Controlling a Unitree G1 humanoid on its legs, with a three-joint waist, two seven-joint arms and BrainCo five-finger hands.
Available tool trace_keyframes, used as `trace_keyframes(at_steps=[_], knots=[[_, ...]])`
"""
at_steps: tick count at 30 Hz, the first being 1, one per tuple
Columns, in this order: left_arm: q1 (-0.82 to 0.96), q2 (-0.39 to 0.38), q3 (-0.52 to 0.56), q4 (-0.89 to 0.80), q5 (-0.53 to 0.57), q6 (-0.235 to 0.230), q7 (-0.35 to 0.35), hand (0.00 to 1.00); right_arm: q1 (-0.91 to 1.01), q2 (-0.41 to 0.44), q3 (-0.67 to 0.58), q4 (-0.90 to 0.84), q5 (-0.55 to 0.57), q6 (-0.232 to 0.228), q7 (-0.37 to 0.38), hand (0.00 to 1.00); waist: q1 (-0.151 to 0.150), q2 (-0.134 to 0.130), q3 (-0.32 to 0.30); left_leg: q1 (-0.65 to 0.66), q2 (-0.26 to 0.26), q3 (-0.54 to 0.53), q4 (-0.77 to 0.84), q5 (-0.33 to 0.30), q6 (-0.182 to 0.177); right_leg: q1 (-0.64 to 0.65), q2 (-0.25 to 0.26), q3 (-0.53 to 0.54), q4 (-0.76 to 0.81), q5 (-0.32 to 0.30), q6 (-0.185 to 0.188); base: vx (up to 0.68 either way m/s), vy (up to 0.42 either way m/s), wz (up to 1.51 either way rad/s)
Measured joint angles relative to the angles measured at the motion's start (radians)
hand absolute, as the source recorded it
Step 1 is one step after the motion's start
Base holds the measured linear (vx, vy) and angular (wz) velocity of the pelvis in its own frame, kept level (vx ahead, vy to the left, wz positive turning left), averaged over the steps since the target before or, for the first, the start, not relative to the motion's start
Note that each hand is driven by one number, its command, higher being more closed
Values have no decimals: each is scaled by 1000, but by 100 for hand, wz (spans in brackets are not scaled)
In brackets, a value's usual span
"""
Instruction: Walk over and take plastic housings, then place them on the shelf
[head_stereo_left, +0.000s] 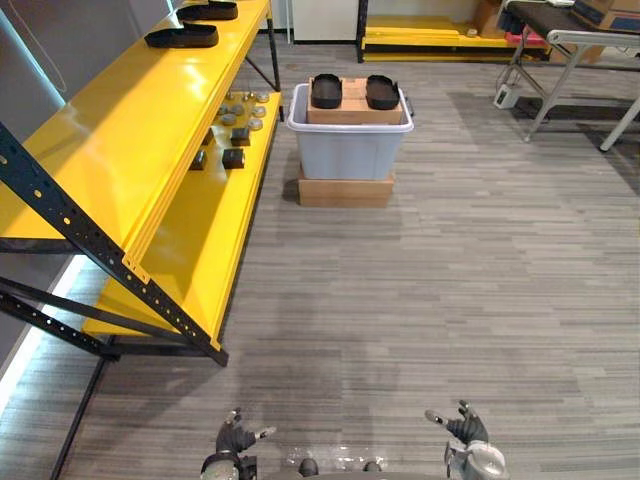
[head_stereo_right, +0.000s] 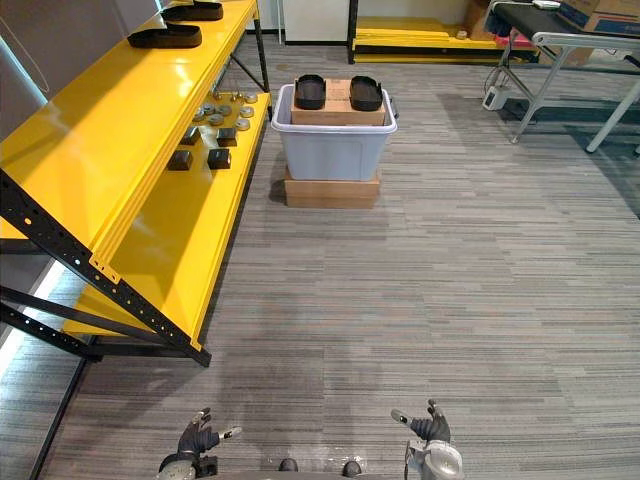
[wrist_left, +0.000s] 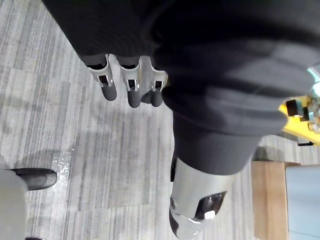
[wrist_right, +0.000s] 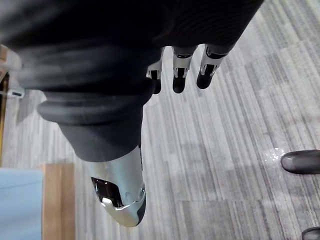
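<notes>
Hanging low — left robot hand (head_stereo_left: 235, 437), right robot hand (head_stereo_left: 465, 428) relaxed, empty.

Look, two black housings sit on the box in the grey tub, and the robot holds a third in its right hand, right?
Not quite. The right hand holds nothing: the right wrist view shows its fingers relaxed over the floor. Two black housings do sit on the box in the grey tub.
</notes>
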Motion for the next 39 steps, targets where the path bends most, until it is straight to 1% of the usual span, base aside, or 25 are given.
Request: trace_keyframes(at_steps=[5, 8, 17, 21, 24, 26, 29, 30, 31, 32, 33, 34, 36, 37, 38, 39], knots=[[10, 0, 1, -40, 24, 0, -1, 0, 10, -5, 0, -32, -45, 3, 1, 0, -1, 3, 4, 12, 0, -3, 0, -1, -1, 10, -2, -4, 6, -8, 13, -25, -3, 1], [18, 0, 2, -57, 41, -2, -1, 0, 11, -19, 0, -38, -45, 3, 1, 0, -2, 8, 8, 13, 0, -3, 1, -1, -1, 10, -3, -5, 9, -8, 12, -58, 1, 0], [37, 3, 7, -57, 42, 2, 1, 0, 11, -25, -2, -37, -22, 6, 1, 0, -1, 6, 9, 12, -1, -1, -10, 0, 1, -2, -3, -7, 7, -8, 12, -17, 0, 0], [36, 11, 41, -57, 40, 2, 4, 0, 1, -28, -11, -35, -4, 9, -1, 0, -1, 2, 11, 9, -3, -1, -20, 5, 8, -6, -3, -6, 4, -8, 12, 43, 5, -2], [30, 23, 44, -58, 26, 2, 4, 0, -18, -29, -14, -34, -2, 11, -2, 0, -2, -10, 22, 0, -7, 0, -16, 3, 9, -11, -7, -5, 3, -8, 12, 31, 8, -1], [25, 24, 64, -58, 20, 2, 5, 0, -35, -31, -29, -34, 4, 11, -4, 0, -2, -13, 24, -29, -10, 2, 16, -15, 24, -27, -10, -3, 4, -8, 12, 14, 24, -2], [26, 25, 88, -69, 10, 3, 12, 0, -53, -36, -58, -33, 6, 13, -21, 0, 0, -9, 33, -82, -14, 8, 124, -80, 39, -38, -17, 2, 10, -13, 20, 27, 64, -5], [36, 25, 96, -92, 3, 3, 18, 0, -64, -39, -61, -33, 8, 13, -23, 0, 1, -1, 38, -106, -13, 14, 177, -116, 43, -44, -18, 6, 25, -25, 35, 44, 113, -15], [37, 24, 107, -110, -2, 3, 21, 0, -74, -43, -62, -33, 13, 14, -23, 0, 1, 9, 45, -131, -8, 23, 232, -157, 47, -66, -19, 13, 78, -56, 41, 31, 101, -17], [37, 24, 111, -118, -8, 3, 22, 0, -79, -44, -62, -33, 14, 15, -23, 0, 2, 14, 49, -143, -6, 28, 260, -178, 48, -86, -21, 17, 123, -80, 47, 43, 107, -18], [38, 26, 114, -126, -14, 3, 22, 0, -81, -46, -62, -33, 15, 19, -23, 0, 3, 19, 55, -156, -6, 35, 300, -208, 55, -120, -28, 25, 208, -124, 60, 56, 121, -16], [36, 28, 115, -132, -21, 3, 22, 0, -82, -44, -61, -34, 15, 26, -23, 0, 7, 23, 63, -164, -9, 43, 337, -230, 68, -175, -42, 26, 339, -169, 78, 81, 126, -19], [35, 31, 113, -135, -21, 3, 22, 0, -87, -39, -60, -34, 17, 34, -23, 0, 10, 22, 81, -144, -19, 53, 351, -244, 85, -274, -71, 13, 545, -203, 93, 138, 112, -13], [33, 33, 113, -137, -23, 3, 23, 0, -93, -39, -59, -34, 19, 41, -23, 0, 6, 23, 100, -123, -19, 52, 349, -255, 89, -300, -90, -30, 604, -227, 89, 236, 91, -9], [33, 36, 114, -146, -27, 4, 23, 0, -104, -39, -51, -33, 34, 45, -23, 0, 6, 22, 104, -109, -13, 52, 342, -261, 82, -324, -98, -73, 591, -233, 84, 215, 50, -6], [33, 38, 114, -151, -30, 4, 24, 0, -110, -40, -48, -33, 36, 44, -23, 0, 5, 22, 105, -103, -7, 52, 333, -263, 79, -338, -98, -90, 575, -232, 83, 225, 36, -12]])
